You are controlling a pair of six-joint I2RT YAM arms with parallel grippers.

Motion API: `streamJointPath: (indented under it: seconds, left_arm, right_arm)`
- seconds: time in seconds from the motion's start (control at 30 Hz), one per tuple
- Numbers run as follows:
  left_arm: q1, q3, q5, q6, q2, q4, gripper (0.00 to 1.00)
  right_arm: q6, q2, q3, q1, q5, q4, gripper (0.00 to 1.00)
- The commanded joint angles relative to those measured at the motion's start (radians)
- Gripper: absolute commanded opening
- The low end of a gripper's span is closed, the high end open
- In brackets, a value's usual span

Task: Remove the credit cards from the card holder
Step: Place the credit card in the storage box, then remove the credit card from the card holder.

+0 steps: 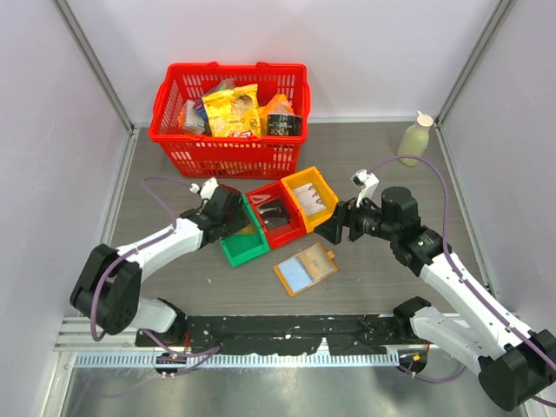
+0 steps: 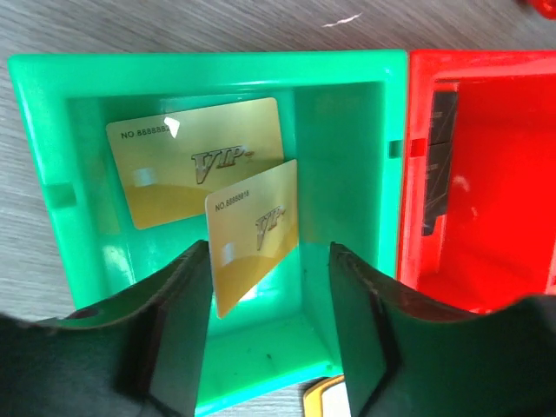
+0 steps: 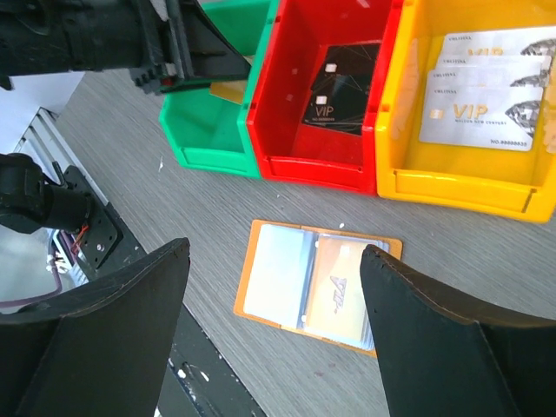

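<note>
Before me three small bins sit touching in a slanted row — green bin (image 1: 244,248) on the left, red bin (image 1: 276,221) in the middle, yellow bin (image 1: 309,198) on the right. Behind them a red basket (image 1: 226,156) holds snack packets (image 1: 231,110), and a pale bottle (image 1: 415,139) stands upright far right — all on the grey table (image 1: 365,287).

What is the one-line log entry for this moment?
left gripper: open over green bin | gold cards: two in green bin | right gripper: open above card holder | card holder: one card visible inside
</note>
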Motion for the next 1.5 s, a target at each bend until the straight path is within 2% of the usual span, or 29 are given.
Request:
streamJointPath:
  seconds: [0.0, 0.07, 0.2, 0.33, 0.43, 0.5, 0.67, 0.83, 0.97, 1.1, 1.27, 1.4, 1.47]
  left_arm:
    - [0.005, 0.057, -0.101, 0.087, -0.094, -0.104, 0.65]
    - [0.005, 0.081, -0.109, 0.117, -0.128, -0.148, 0.73]
    - [-0.001, 0.127, -0.089, 0.154, -0.198, -0.222, 0.79]
    - [-0.047, 0.161, -0.058, 0.160, -0.240, -0.260, 0.79]
    - [-0.122, 0.164, -0.028, 0.136, -0.258, -0.265, 0.77]
    - [-0.182, 0.152, -0.009, 0.116, -0.261, -0.247, 0.74]
    - [-0.324, 0.080, 0.026, 0.052, -0.237, -0.146, 0.63]
    - [-0.410, 0.045, 0.070, 0.041, -0.139, -0.031, 0.54]
    - [-0.444, 0.055, 0.126, 0.050, -0.028, 0.066, 0.48]
    - [-0.453, 0.089, 0.169, 0.068, 0.096, 0.078, 0.38]
    - [-0.455, 0.111, 0.178, 0.073, 0.176, 0.025, 0.23]
    - [-0.455, 0.111, 0.141, 0.084, 0.190, -0.020, 0.18]
    - [-0.453, 0.115, 0.121, 0.099, 0.199, -0.041, 0.17]
  right_arm:
    - [-0.007, 0.004, 0.040, 0.004, 0.030, -0.048, 0.83]
    - [-0.012, 0.011, 0.044, 0.005, 0.030, -0.067, 0.83]
    - [-0.029, 0.040, 0.067, 0.004, 0.049, -0.123, 0.83]
    - [-0.021, 0.086, 0.069, 0.007, 0.036, -0.151, 0.79]
    - [-0.012, 0.125, 0.063, 0.027, 0.044, -0.162, 0.78]
    - [-0.009, 0.155, 0.061, 0.065, 0.084, -0.174, 0.76]
    - [0.012, 0.252, 0.064, 0.201, 0.298, -0.196, 0.70]
    - [0.066, 0.333, 0.050, 0.284, 0.421, -0.173, 0.66]
    - [0.081, 0.395, 0.041, 0.298, 0.451, -0.145, 0.63]
    - [0.089, 0.427, 0.033, 0.303, 0.504, -0.140, 0.62]
    - [0.091, 0.458, 0.023, 0.303, 0.487, -0.133, 0.62]
    - [0.092, 0.468, 0.010, 0.303, 0.486, -0.122, 0.59]
    - [0.095, 0.475, 0.003, 0.303, 0.437, -0.114, 0.57]
